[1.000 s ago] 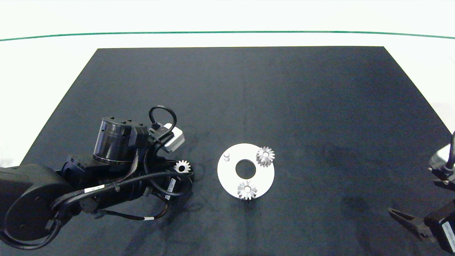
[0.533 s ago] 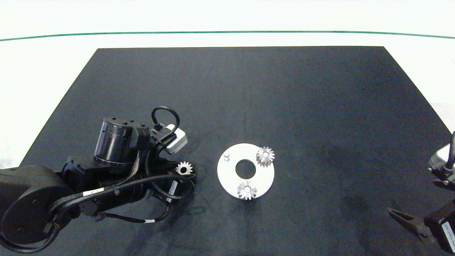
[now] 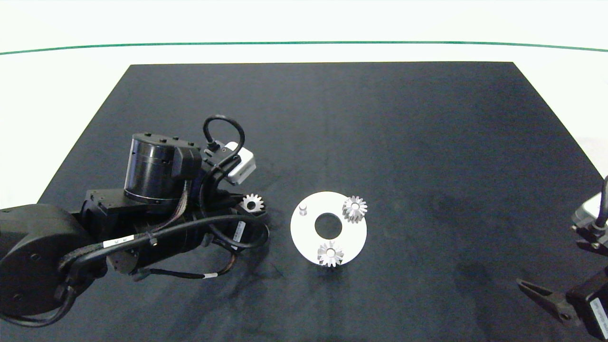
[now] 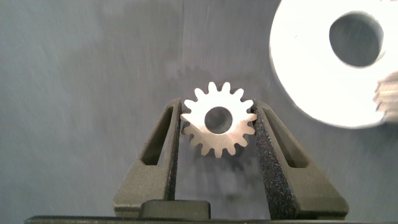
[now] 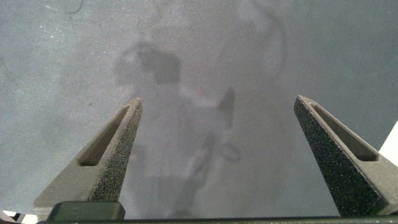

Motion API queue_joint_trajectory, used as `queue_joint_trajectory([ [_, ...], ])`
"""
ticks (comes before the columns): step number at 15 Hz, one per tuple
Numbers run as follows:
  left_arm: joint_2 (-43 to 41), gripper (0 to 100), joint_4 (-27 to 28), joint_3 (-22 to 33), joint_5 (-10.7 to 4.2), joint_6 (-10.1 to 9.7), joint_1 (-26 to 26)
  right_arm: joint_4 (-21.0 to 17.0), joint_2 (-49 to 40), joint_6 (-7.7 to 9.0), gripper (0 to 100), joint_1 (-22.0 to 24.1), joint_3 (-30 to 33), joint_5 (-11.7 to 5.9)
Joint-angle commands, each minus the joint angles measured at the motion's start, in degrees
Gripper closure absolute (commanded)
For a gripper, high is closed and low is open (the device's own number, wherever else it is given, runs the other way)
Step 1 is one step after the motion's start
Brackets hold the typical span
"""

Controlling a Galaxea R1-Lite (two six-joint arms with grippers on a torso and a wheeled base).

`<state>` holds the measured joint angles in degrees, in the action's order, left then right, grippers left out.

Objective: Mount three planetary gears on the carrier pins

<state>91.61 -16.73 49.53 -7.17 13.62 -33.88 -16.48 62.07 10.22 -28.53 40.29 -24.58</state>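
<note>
Silver third gear (image 4: 217,119) clamped between left gripper (image 4: 217,124) fingers, above dark table (image 3: 380,118) | white disc (image 3: 354,232) just beside, two gears seated, one pin (image 3: 303,209) bare | right gripper (image 5: 217,143) spread wide, well apart.

Bright, even light; soft shadows

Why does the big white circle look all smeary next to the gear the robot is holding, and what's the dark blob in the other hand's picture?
Left wrist view: the white disc is smeared by blur, while the gear pinched by the left gripper looks sharp. Right wrist view: the dark blob is a shadow on the black mat, between the open right gripper's fingers.
</note>
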Motion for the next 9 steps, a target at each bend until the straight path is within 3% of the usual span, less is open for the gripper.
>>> queue_joint_trajectory([
  [1,1.8,100,0.9,3.5,-3.91,1.59,-3.6,-0.1,-1.0,0.07,0,-0.2,0.1,-0.21],
  [4,1.9,100,6.2,7.3,-4.52,1.76,-4.6,0.0,-1.5,0.07,0,-0.2,0.3,-0.30],
  [7,2.0,100,6.9,8.9,-6.98,1.85,-6.2,0.0,-2.2,0.24,0,-0.2,0.4,-0.30],
  [9,2.0,100,7.7,9.2,-7.16,1.85,-7.0,-0.1,-3.1,0.42,0,-0.2,0.6,-0.30],
])
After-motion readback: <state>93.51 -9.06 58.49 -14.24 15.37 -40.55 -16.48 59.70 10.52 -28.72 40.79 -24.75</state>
